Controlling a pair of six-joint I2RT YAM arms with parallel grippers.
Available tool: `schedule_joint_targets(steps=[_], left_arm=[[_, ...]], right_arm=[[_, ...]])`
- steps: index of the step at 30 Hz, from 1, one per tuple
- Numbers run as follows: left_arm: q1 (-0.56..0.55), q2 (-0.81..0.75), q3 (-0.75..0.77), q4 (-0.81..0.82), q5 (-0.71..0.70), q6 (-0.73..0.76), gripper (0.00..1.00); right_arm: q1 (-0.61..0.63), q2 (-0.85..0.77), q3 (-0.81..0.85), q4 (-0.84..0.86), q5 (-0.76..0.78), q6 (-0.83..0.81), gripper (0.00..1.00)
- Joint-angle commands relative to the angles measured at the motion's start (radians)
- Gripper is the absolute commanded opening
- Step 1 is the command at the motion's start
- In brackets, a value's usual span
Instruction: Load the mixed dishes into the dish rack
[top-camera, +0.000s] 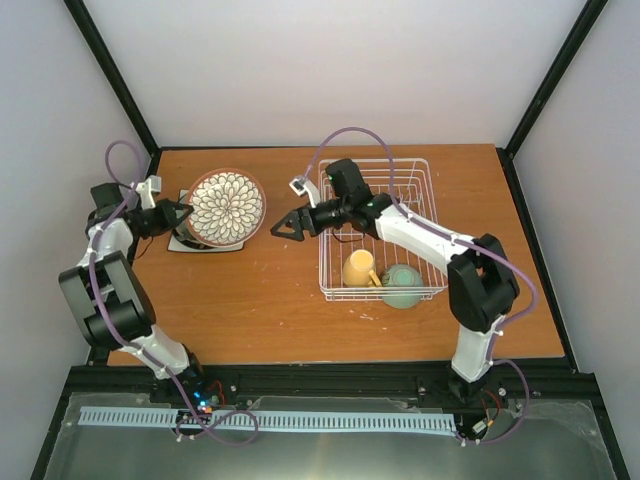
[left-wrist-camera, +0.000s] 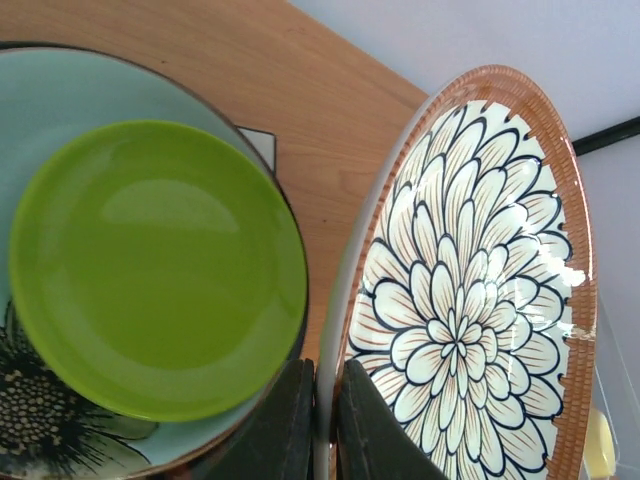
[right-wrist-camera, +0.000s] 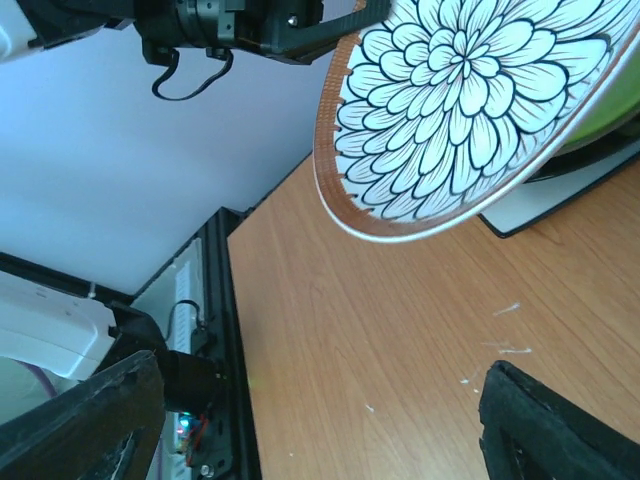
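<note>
Fingers (left-wrist-camera: 285, 430) of the left gripper (top-camera: 183, 212) pinch the flowered plate (left-wrist-camera: 470, 290) by its rim, tilted above the lime-green plate (left-wrist-camera: 155, 265). Right gripper (top-camera: 280, 230) gapes wide, facing it, just beside the dish rack (top-camera: 340, 293). Recommendation: clamp the opposite rim squarely before the left lets go.

The orange-brown wooden worktop (top-camera: 270, 310) shows faint white scuffs (right-wrist-camera: 505, 348) just beneath the right tool (top-camera: 277, 229). Beyond that tool and to both its sides rise pale, evenly lit walls (top-camera: 330, 70), joined by black frame posts (top-camera: 112, 75). Behind it a black rail (top-camera: 330, 378) edges the worktop, then a white slotted strip (top-camera: 300, 422).
</note>
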Motion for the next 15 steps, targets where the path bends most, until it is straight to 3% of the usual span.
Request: schedule_joint_targets(steps=[1,15], left_arm=[[0.008,-0.119,-0.011,0.034,0.16,-0.005,0.01],[0.008,-0.272,-0.15,0.066,0.238,-0.032,0.01]], right_arm=[[-0.01,0.077,0.102,0.042,-0.103,0.056,0.85],[-0.008,0.22,0.273,0.054,-0.127,0.12,0.86]])
